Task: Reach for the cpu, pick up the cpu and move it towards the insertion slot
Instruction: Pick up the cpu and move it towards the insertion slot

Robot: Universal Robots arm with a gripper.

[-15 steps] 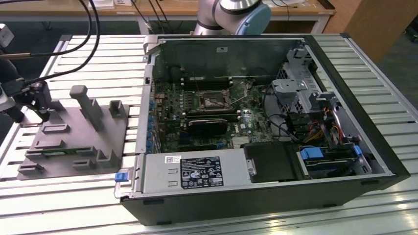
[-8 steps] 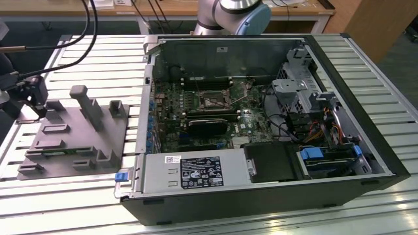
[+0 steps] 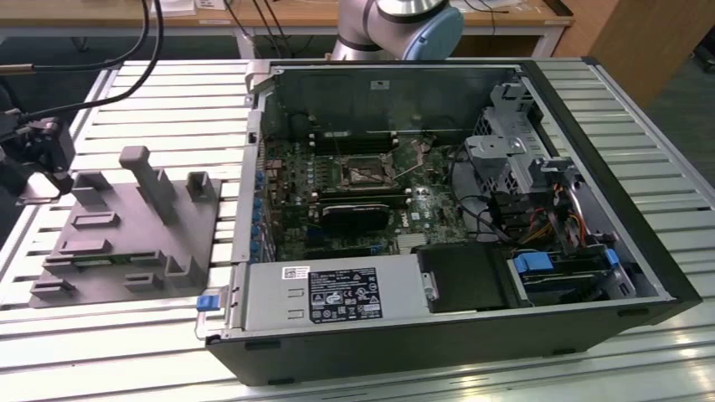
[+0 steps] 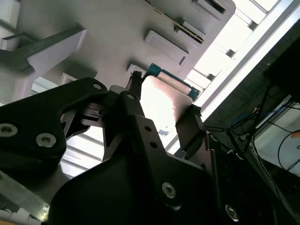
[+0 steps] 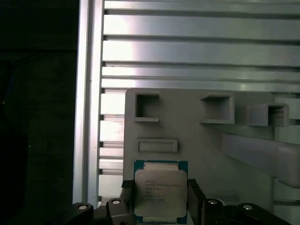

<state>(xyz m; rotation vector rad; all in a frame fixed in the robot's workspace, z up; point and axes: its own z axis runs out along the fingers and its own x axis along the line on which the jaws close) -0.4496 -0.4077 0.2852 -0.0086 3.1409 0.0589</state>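
Over the ribbed aluminium table [image 3: 167, 92], at the grey moulded fixture's [image 3: 112, 243] edge, our gripper [image 5: 160, 186] clasps the flat, silvery cpu [image 5: 159, 193] by two opposite sides; the insertion slot [image 3: 366, 174] lies well apart.

A slatted metal table [image 3: 167, 92] fronts a wooden desk [image 3: 79, 12].

Exterior view was evenly lit; the open black computer case [image 3: 424, 343] held soft shadow inside. Second wrist view: glare blew out the silvery square cpu [image 4: 161, 105] and the ribbed aluminium table [image 4: 234, 35]. First wrist view went near-black off the table's edge.
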